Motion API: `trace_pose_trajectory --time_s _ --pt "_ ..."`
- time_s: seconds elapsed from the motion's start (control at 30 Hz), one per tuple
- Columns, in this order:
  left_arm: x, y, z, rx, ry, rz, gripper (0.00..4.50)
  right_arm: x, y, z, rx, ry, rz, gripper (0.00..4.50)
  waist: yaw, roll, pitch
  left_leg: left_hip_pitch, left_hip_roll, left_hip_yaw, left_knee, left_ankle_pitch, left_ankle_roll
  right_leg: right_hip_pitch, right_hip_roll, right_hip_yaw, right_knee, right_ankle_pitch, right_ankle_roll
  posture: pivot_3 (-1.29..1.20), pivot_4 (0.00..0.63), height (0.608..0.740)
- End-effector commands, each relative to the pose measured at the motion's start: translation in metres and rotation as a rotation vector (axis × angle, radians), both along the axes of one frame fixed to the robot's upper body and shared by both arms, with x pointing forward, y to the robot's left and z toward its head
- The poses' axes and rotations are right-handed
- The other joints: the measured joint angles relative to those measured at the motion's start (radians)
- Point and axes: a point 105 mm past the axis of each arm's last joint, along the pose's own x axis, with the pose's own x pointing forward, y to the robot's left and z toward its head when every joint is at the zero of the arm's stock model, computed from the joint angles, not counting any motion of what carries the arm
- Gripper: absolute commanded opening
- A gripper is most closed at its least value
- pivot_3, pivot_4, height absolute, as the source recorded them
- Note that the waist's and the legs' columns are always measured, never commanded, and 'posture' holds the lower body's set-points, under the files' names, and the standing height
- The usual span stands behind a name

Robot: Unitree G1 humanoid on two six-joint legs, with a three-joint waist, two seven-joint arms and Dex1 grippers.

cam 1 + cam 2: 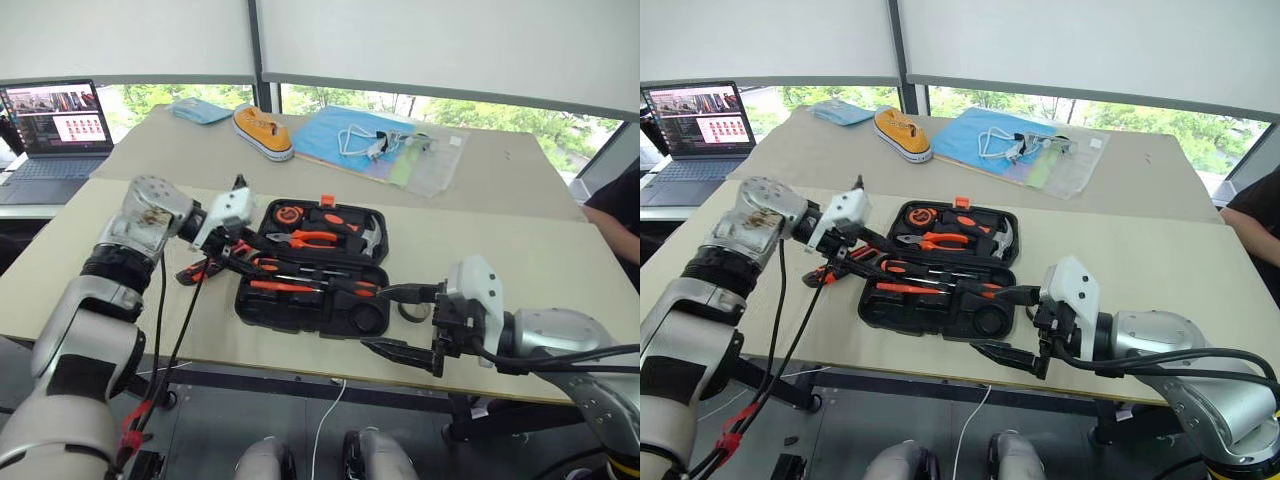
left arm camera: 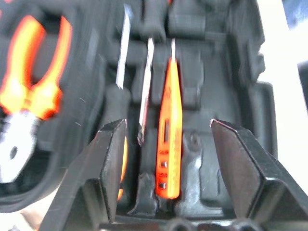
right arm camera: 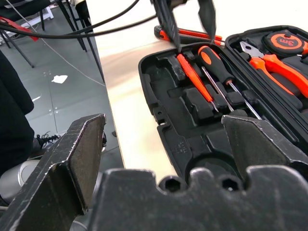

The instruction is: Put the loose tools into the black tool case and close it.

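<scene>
1. Head views: a pale beige tabletop [image 1: 520, 250] carries the open black moulded plastic tool case [image 1: 312, 322], which lies near its front edge. A second tabletop behind holds a yellow canvas shoe [image 1: 263, 132], a blue plastic folder [image 1: 345, 135] and an open grey laptop [image 1: 55, 125]. White roller blinds [image 1: 450, 45] hang over windows showing green trees.
2. Left wrist view: the left claw [image 2: 168, 163] hovers with its fingers spread, empty, over the thin orange pen-like tester [image 2: 168, 139] lying in a case recess beside two screwdriver shafts [image 2: 144, 91].
3. Right wrist view: the right claw [image 3: 168, 139] is spread wide, empty, at the case's near end; grey floor [image 3: 62, 91] lies beyond the tabletop edge.
</scene>
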Motion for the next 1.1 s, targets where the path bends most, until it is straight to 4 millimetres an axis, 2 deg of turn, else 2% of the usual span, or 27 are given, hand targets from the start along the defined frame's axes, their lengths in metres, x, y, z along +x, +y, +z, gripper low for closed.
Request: trace_pose_trajectory --time_s 0.03,0.17,0.2,0.4,0.53,0.73,0.87,1.0,1.1 --pt "0.000 -0.003 -0.004 -0.086 0.014 0.036 1.72 -0.002 0.003 0.008 0.018 -0.038 0.019 4.50 0.001 0.000 0.000 0.000 0.000 0.000 0.000 0.000 0.000 0.000 0.000 0.000 0.000 0.000 0.000 0.00 0.150 0.718" --pt "0.002 -0.010 -0.022 -0.119 0.040 0.086 0.22 0.002 0.003 0.010 0.018 -0.042 0.017 4.50 0.002 0.000 0.000 0.000 -0.001 0.000 0.001 0.000 0.000 0.000 0.000 0.000 0.000 0.000 0.001 0.00 0.150 0.718" --pt "0.002 -0.011 -0.026 -0.123 0.041 0.093 0.01 0.002 0.003 0.011 0.018 -0.042 0.016 4.50 0.002 0.000 0.000 0.000 -0.001 0.000 0.001 0.000 0.000 0.000 0.000 0.000 0.000 0.000 0.001 0.00 0.150 0.718" --pt "0.006 -0.019 -0.048 -0.143 0.065 0.155 0.01 0.004 0.003 0.012 0.015 -0.041 0.016 4.50 0.002 0.000 0.000 0.000 -0.001 0.000 0.001 0.000 0.000 0.000 0.000 0.000 0.000 0.001 0.001 0.00 0.150 0.718" --pt "-0.005 -0.018 -0.069 -0.084 0.098 0.144 0.01 0.004 0.002 0.013 0.017 -0.040 0.011 4.50 -0.001 0.000 0.000 0.000 -0.001 0.000 0.001 0.000 0.000 0.000 0.000 0.000 0.001 0.001 0.001 0.00 0.150 0.718" --pt "-0.008 -0.011 -0.079 -0.072 0.070 0.177 0.01 0.005 0.003 0.014 0.023 -0.038 0.005 4.50 0.000 0.000 0.000 0.005 -0.001 0.000 0.001 0.000 0.000 0.005 -0.001 0.001 0.001 0.001 0.001 0.00 0.150 0.718" --pt "-0.006 -0.006 -0.075 -0.089 0.045 0.203 0.01 0.005 0.003 0.013 0.025 -0.036 0.004 4.50 0.000 0.000 0.000 0.008 0.000 0.000 0.001 0.000 0.000 0.008 -0.003 0.001 0.001 0.001 0.001 0.00 0.150 0.718" --pt "-0.001 -0.003 -0.055 -0.158 0.015 0.241 0.01 0.007 0.005 0.013 0.021 -0.040 0.011 4.50 0.001 0.000 0.000 0.009 0.000 0.000 0.001 0.000 0.000 0.009 -0.003 0.000 0.001 0.001 0.001 0.00 0.150 0.718" --pt "-0.007 0.011 -0.031 -0.230 -0.002 0.299 0.01 0.009 0.009 0.015 0.022 -0.049 0.038 4.50 -0.006 0.000 0.000 0.007 0.001 0.000 0.001 0.000 0.000 0.007 -0.003 0.000 0.001 0.001 0.001 0.00 0.150 0.718"
